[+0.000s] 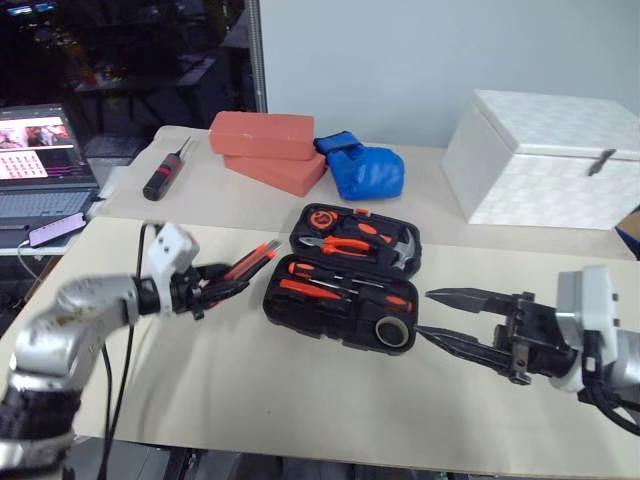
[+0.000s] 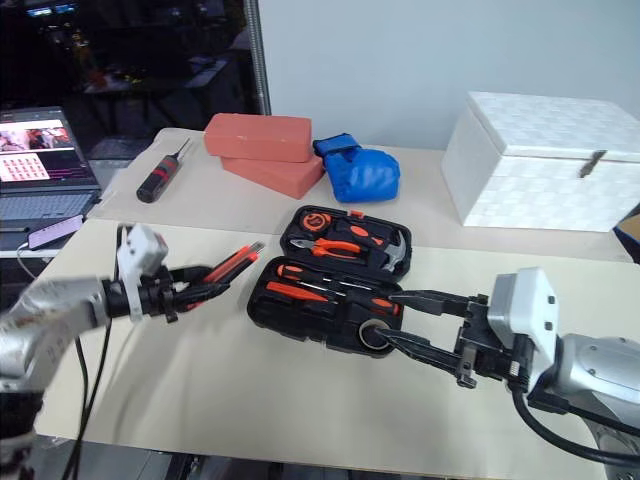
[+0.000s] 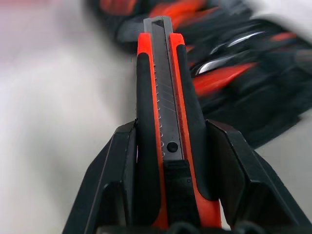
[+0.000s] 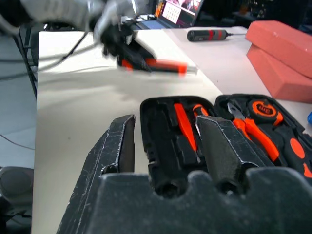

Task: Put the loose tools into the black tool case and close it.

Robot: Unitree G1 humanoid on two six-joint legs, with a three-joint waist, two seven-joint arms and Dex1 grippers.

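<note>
Nearest, the right gripper (image 1: 432, 312) is held just beside the near right corner of the black tool case (image 1: 342, 283), its two fingers spread with nothing between them. On the other side, the left gripper (image 1: 218, 280) is pinched on the utility knife (image 1: 251, 261) (orange and black, blade track visible in the left wrist view), held above the table (image 1: 250, 380) just left of the case. The case lies open, tools seated inside. Farther back, a white box (image 1: 545, 160), red blocks (image 1: 265, 148) and a blue glove (image 1: 362, 168) are seen.
</note>
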